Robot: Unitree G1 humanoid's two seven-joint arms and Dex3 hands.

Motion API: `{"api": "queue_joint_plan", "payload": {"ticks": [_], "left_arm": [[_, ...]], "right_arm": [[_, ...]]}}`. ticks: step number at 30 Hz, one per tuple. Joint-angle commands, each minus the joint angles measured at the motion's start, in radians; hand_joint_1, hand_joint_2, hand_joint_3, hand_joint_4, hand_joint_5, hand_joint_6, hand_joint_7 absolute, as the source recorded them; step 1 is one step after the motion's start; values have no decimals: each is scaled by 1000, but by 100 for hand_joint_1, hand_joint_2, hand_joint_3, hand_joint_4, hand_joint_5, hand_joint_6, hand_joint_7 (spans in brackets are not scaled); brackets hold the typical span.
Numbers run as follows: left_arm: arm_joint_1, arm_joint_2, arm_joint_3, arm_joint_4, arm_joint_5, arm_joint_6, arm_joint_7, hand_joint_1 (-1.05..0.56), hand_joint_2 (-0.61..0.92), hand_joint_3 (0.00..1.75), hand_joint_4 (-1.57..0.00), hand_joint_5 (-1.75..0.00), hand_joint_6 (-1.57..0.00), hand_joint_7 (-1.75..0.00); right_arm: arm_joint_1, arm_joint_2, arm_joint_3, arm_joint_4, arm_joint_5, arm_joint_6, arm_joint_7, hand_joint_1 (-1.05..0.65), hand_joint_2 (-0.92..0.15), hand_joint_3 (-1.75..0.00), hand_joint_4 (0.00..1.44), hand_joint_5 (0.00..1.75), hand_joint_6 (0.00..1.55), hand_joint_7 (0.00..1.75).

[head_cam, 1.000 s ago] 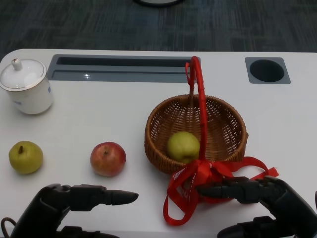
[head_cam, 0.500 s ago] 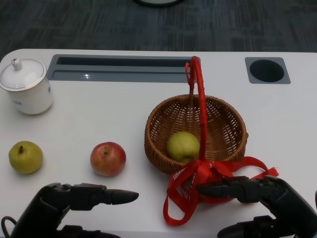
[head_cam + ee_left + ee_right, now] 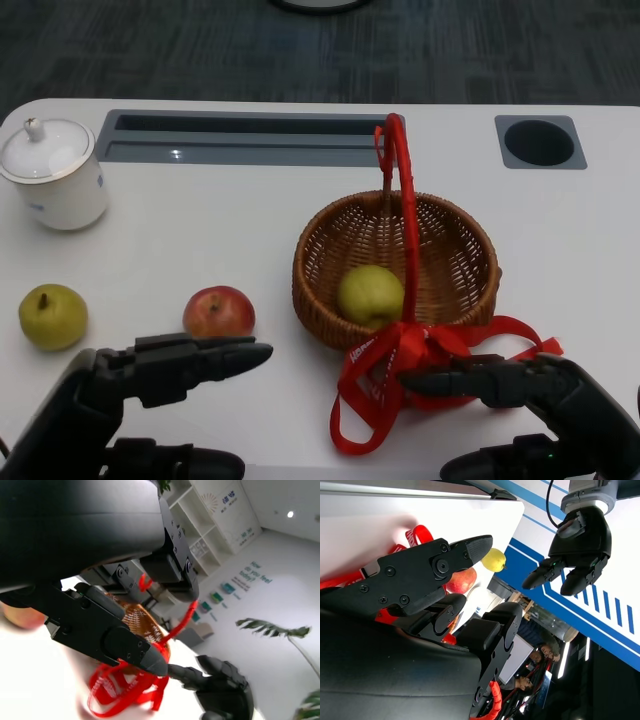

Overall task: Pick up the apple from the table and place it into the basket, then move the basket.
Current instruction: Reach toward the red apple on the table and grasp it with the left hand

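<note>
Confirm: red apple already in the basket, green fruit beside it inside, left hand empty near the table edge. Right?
Not quite. The red apple is not in the basket; the head view shows it on the table, left of the basket, just beyond the left hand. Only the green fruit lies inside. The left hand is empty, as you said.

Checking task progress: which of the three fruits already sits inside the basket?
The yellow-green apple lies in the wicker basket; the red apple and pear remain on the table.
</note>
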Motion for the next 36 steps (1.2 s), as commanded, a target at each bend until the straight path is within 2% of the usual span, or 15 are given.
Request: {"api": "queue_joint_plan", "payload": {"ticks": [1, 5, 9, 18, 26, 36], "left_arm": [[-34, 22, 45, 5, 94, 1, 62, -68, 77, 1, -47, 0, -47, 0], [-72, 49, 83, -3, 232, 42, 129, -79, 78, 1, -29, 0, -28, 0], [-93, 64, 100, -33, 380, 102, 212, -85, 74, 0, -22, -1, -20, 0], [-199, 105, 30, 81, 495, 170, 344, -81, 72, 0, -32, -4, -27, -2], [-344, 141, -70, 291, 544, 208, 426, -79, 71, 0, -33, -2, -29, -1], [-529, 145, -204, 601, 591, 207, 546, -76, 67, 0, -41, -3, -35, -2]], "right_arm": [[-6, -17, -9, 6, 3, -8, -3, -41, -79, 0, 74, 0, 70, 0], [-9, -20, -9, 5, -2, -1, -4, -41, -79, 0, 74, 0, 70, 0], [-12, -19, -10, 2, -4, 0, -6, -40, -78, 0, 74, 0, 70, 0], [-11, -18, -10, 6, -2, -2, -6, -39, -77, 0, 76, 0, 71, 0], [-4, -20, -9, -5, -4, 1, -7, -41, -79, 0, 75, 0, 70, 0], [12, -27, -11, -23, -5, 1, -11, -41, -79, 0, 74, 0, 70, 0]]}}
